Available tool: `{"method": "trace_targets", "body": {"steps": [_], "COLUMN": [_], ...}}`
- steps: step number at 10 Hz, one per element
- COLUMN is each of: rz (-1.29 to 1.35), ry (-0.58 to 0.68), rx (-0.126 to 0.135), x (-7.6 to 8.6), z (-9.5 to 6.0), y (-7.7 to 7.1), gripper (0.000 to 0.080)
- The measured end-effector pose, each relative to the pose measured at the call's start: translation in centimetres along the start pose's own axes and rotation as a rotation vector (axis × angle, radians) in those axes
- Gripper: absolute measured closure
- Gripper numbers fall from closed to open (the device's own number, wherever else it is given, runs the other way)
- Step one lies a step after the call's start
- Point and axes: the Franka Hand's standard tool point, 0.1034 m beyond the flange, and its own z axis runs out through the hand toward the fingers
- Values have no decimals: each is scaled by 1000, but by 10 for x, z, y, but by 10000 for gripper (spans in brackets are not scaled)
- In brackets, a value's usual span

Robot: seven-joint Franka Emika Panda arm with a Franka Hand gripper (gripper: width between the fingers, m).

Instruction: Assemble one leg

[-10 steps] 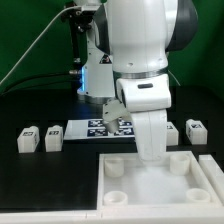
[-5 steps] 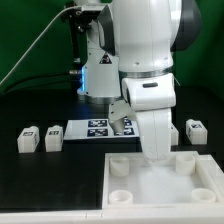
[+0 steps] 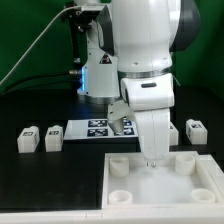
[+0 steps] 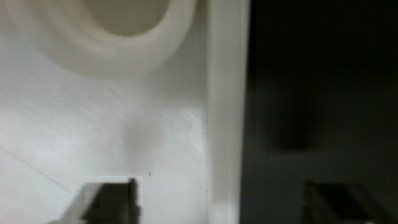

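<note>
Standing on the black surface [image 3: 50,185] at the exterior view's left, a leg [image 3: 28,139] and a second leg [image 3: 53,139] are seen side by side. Just beside them the marker board [image 3: 100,128] is laid flat. Further right, the pincer [image 3: 152,162] is held low over the back rim of the white tray part [image 3: 150,200]. In the wrist view its fingers [image 4: 111,200] are spread apart, with nothing gripped. A third leg [image 3: 194,130] is seen at the far right.
</note>
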Motion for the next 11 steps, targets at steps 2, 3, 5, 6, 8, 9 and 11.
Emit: {"method": "trace_targets", "body": {"steps": [2,3,5,6,8,9,11], "rz": [1,1,2,2,2,32,118], "ry": [0,0,0,0,0,0,-6], "rx": [0,0,0,0,0,-2,-35], "x": [0,-1,-1,-1,-1,-1,8], "z": [0,0,0,0,0,-1,-24], "y": [0,0,0,0,0,1,1], "gripper": [160,160,151,150,150,150,150]}}
